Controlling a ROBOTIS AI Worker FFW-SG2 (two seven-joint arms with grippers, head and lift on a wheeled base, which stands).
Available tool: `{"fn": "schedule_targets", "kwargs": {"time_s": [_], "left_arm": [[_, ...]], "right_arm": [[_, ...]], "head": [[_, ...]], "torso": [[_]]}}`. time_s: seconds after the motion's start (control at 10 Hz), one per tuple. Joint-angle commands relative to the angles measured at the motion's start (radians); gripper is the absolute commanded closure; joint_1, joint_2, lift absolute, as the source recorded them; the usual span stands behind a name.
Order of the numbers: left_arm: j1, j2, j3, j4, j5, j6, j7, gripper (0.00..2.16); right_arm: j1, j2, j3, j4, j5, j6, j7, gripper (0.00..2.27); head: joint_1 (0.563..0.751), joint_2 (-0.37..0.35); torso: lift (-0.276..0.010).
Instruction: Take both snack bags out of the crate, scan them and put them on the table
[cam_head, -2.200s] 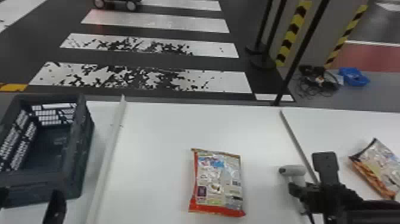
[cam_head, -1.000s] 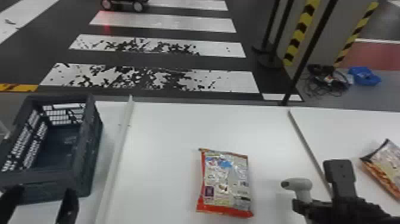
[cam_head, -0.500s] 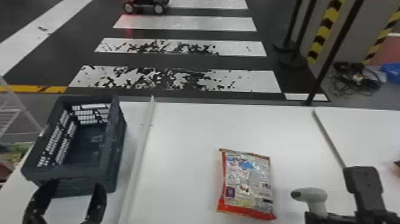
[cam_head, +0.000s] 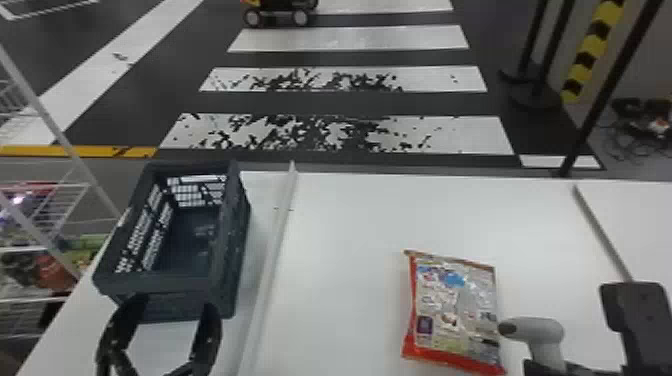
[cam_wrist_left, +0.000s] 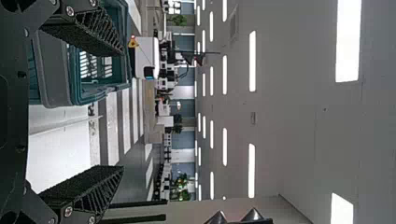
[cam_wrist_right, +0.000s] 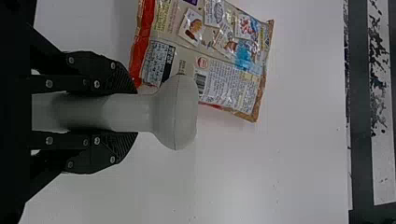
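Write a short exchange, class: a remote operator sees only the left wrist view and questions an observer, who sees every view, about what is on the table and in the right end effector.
Operator: I see the crate. What lies on the table to its right?
Observer: A snack bag, its red end towards the robot.
Operator: And what does the right end effector hold?
Observer: The scanner, gripped between its fingers.
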Motion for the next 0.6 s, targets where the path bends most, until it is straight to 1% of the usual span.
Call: {"fn": "schedule_targets", "kwargs": {"time_s": [0.0,0.3,0.5], "left_arm": [[0.000,0.000,0.000,0.001,0.000,0.000,0.000,0.14],[0.000,0.001,0.000,0.001,0.000,0.000,0.000,0.14],[0.000,0.003,0.000,0.000,0.000,-0.003,0.000,0.14]], "right_arm": [[-0.004,0.007,0.021,-0.001,0.001,-0.006,0.000,2.25],[-0.026,0.023,0.045,0.008,0.004,-0.034,0.005,2.25],[-0.038,0.027,0.056,0.031,0.007,-0.043,0.005,2.25]], "head": [[0.695,0.119],[0.695,0.158],[0.695,0.171]], "torso": [[-0.094],[-0.094],[-0.094]]}}
